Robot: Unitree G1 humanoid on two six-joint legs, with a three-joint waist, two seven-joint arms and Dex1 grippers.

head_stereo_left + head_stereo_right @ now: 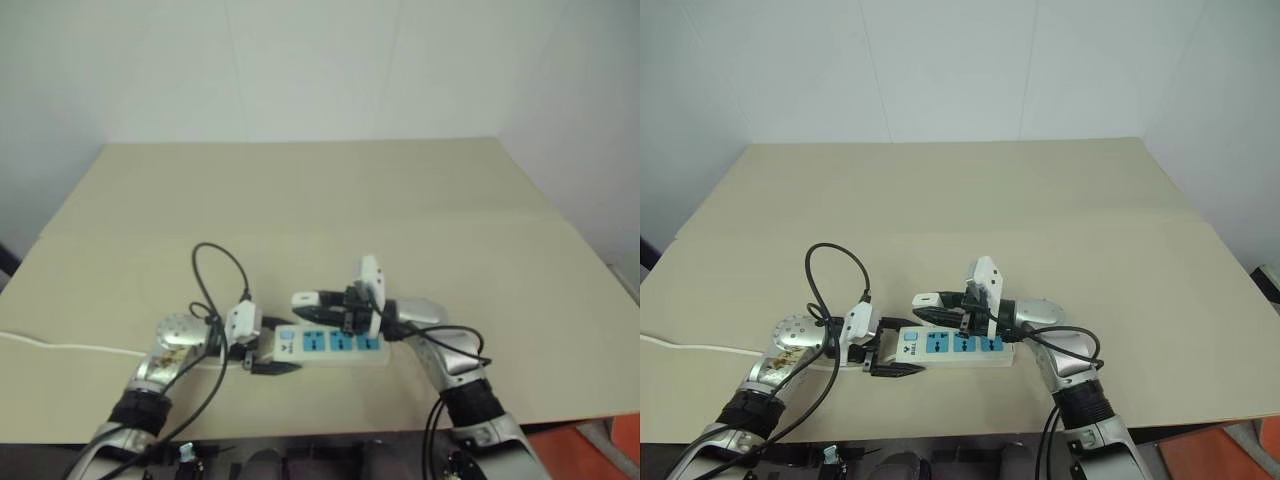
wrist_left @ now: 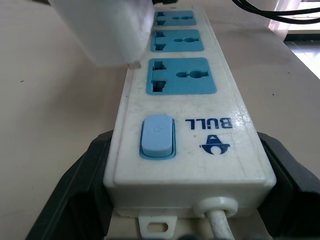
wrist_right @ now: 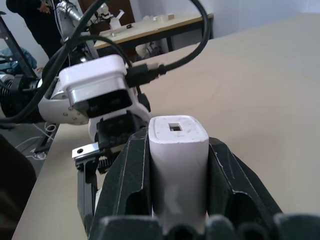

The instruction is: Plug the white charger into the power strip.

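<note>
My left pincer (image 1: pixel 895 362) clamps the switch end of the long white plastic power strip (image 1: pixel 955 347) on the beige table (image 1: pixel 1040 220). My right pincer (image 3: pixel 175 200) grips the small white rectangular charger (image 3: pixel 177 160), poised just above the blue sockets. Insertion comes next: I judge its prongs need turning down over one socket.

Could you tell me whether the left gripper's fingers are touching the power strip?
Touching: in the left wrist view the black fingers press against both long sides of the power strip at its switch end.

I couldn't see the white charger's (image 3: pixel 177 165) prongs, and the power strip's (image 2: pixel 192 145) cord ran off frame
</note>
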